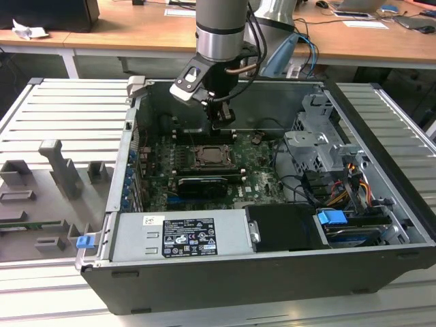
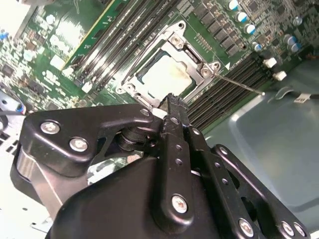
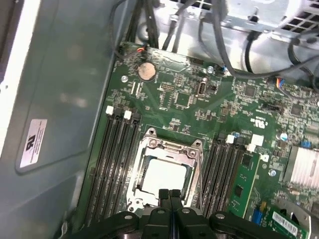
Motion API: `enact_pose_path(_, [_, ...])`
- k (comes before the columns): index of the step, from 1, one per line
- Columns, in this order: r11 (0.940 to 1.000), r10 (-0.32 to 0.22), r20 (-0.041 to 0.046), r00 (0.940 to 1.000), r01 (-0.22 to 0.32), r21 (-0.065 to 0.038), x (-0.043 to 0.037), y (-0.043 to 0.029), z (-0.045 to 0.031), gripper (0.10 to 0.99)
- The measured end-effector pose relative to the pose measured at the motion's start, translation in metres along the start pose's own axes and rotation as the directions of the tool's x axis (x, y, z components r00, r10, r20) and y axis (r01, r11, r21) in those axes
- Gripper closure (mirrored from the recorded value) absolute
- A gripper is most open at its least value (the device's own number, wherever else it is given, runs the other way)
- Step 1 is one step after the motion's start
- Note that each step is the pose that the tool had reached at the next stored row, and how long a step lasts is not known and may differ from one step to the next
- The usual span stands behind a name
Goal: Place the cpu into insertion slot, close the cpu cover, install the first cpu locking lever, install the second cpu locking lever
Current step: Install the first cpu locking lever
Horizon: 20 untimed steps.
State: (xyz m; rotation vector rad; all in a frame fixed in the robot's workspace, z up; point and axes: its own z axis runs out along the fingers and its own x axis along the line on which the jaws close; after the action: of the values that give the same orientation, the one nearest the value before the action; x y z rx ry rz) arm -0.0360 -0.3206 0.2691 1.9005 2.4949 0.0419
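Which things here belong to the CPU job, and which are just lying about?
Job: cpu, already seated; cpu cover; locking lever; gripper.
Bystanders: memory slots; coin battery; power supply; grey fixtures.

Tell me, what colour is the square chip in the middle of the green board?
The cpu is a pale silver-beige, clearest in the second wrist view.

An open computer case (image 1: 272, 272) lies on a ribbed metal table (image 1: 68, 109). Inside are a green board (image 1: 255, 174), a long black card (image 1: 201, 184), a grey power box (image 1: 129, 238) and a blue tab (image 1: 332, 219). In the first wrist view, a round battery (image 3: 145, 70) sits on the board.
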Motion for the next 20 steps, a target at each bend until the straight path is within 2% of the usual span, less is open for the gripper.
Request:
enact_pose_path(7, [0.9979, -0.065, -0.0016, 0.9979, 0.065, 0.001, 0.0, 0.0, 0.0003, 0.98])
enact_pose_path(20, [0.9912, -0.132, -0.0032, 0.9912, 0.132, 0.001, 0.0, -0.0001, 0.0002, 0.98])
